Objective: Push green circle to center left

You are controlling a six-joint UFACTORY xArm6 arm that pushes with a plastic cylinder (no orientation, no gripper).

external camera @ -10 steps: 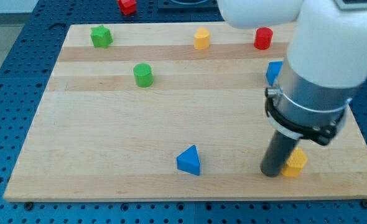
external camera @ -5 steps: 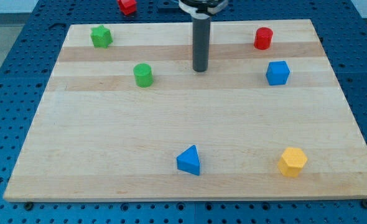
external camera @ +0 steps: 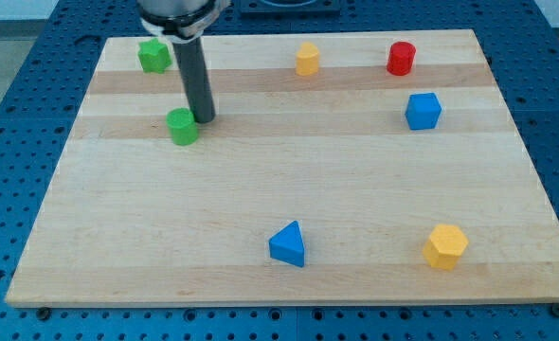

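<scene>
The green circle (external camera: 182,126) is a short green cylinder on the wooden board (external camera: 289,189), in the upper left part of the view. My tip (external camera: 203,119) stands right against the circle's upper right side, touching it. The dark rod rises from there to the view's top.
A green star-shaped block (external camera: 153,55) sits at the top left. A yellow block (external camera: 306,59) and a red cylinder (external camera: 401,59) sit along the top. A blue cube (external camera: 423,111) is at the right. A blue triangle (external camera: 288,244) and a yellow hexagon (external camera: 445,246) lie near the bottom.
My tip swept from the bottom right to the top middle, then left onto the green circle. The circle has slid left and a little down.
</scene>
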